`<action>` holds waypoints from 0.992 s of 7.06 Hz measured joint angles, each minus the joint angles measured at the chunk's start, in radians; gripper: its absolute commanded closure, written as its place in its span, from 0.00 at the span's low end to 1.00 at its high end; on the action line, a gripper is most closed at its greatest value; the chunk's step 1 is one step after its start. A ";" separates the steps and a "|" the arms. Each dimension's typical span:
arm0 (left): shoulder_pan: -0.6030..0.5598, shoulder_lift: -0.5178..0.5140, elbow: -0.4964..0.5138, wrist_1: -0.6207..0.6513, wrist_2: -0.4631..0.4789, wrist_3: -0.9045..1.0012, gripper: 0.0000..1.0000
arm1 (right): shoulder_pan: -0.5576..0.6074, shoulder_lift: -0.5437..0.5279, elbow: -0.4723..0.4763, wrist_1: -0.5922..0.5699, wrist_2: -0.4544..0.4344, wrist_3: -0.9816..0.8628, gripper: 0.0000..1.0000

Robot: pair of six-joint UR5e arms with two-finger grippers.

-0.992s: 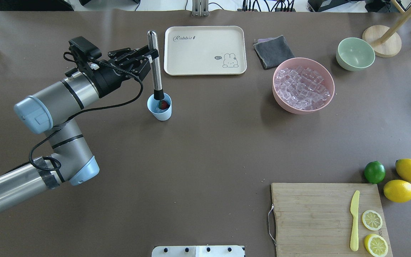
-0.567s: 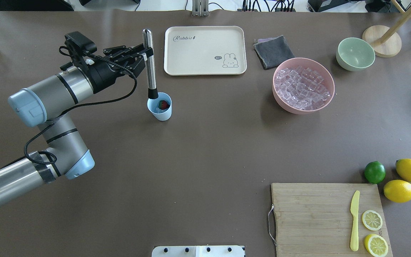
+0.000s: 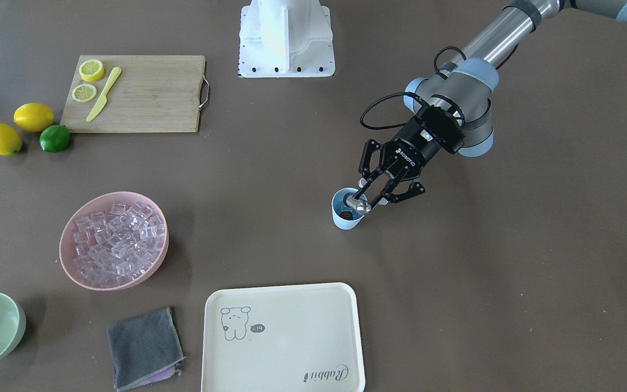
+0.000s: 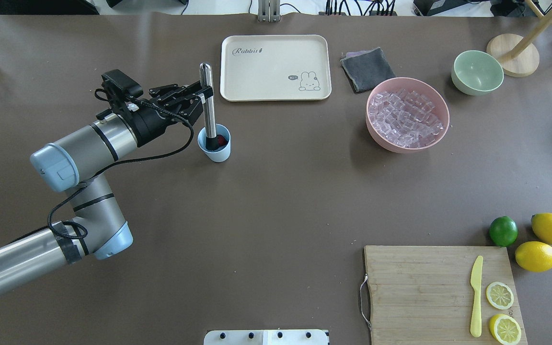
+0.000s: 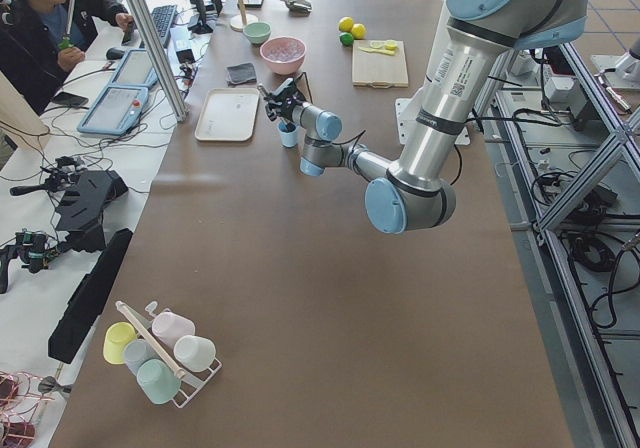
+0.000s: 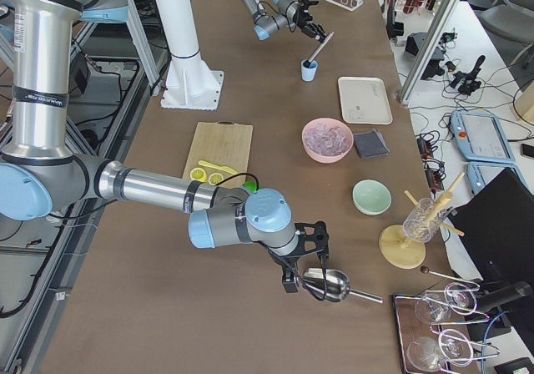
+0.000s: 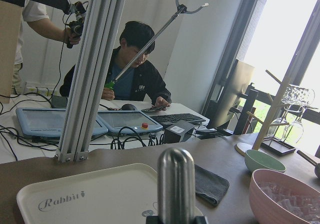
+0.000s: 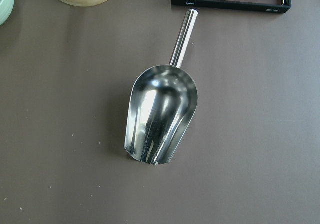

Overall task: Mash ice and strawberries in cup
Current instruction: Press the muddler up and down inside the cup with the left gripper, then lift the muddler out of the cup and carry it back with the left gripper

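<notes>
The light blue cup (image 4: 214, 152) stands left of the table's middle, also seen in the front view (image 3: 340, 219). My left gripper (image 4: 204, 94) is shut on a steel muddler (image 4: 208, 110), held nearly upright with its black tip down inside the cup. A dark red strawberry (image 4: 223, 139) shows beside the tip. Ice (image 4: 406, 120) lies heaped in the pink bowl (image 4: 400, 148) to the right; whether any is in the cup I cannot tell. My right gripper (image 6: 304, 261) hovers over a metal scoop (image 8: 162, 116); it is open.
A cream tray (image 4: 276, 67) lies behind the cup, with a grey cloth (image 4: 367, 69) and a pale green bowl (image 4: 477, 72) farther right. A cutting board (image 4: 424, 287) with a knife and lemon halves sits front right, beside a lime and lemons. People sit past the far edge.
The muddler was lifted until its tip stood at the cup's rim, then came back down. Its tip now sits deep in the cup over the strawberry.
</notes>
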 measured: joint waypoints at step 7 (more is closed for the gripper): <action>-0.479 0.063 -0.291 0.645 -0.654 -0.214 1.00 | 0.008 0.017 0.020 -0.046 0.011 0.000 0.00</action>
